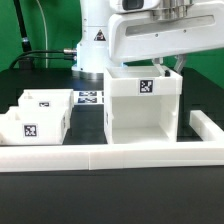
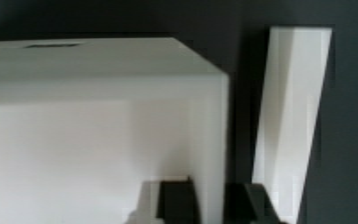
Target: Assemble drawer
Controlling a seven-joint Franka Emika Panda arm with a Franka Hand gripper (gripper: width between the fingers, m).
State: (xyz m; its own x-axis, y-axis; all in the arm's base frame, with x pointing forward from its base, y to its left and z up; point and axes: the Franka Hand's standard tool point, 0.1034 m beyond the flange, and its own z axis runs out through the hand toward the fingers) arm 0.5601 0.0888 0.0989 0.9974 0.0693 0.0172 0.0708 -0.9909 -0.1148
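Note:
The drawer's tall white housing point(image 1: 140, 112) stands upright right of the table's middle, with a square tag on its upper front. It fills most of the wrist view point(image 2: 87, 120). My gripper point(image 1: 168, 66) is at the top of the housing's wall on the exterior view's right. In the wrist view the gripper point(image 2: 211, 205) has one dark finger point(image 2: 176, 203) inside that wall and one outside, closed against it. Two small white trays point(image 1: 30, 125) point(image 1: 48, 100) sit together at the exterior view's left, apart from the housing and the gripper.
The long low white border wall point(image 1: 100, 156) runs along the front and turns up the exterior view's right point(image 1: 205, 125); it also shows beside the housing in the wrist view point(image 2: 297, 110). The marker board point(image 1: 90, 98) lies behind, between trays and housing. The robot base stands at the back.

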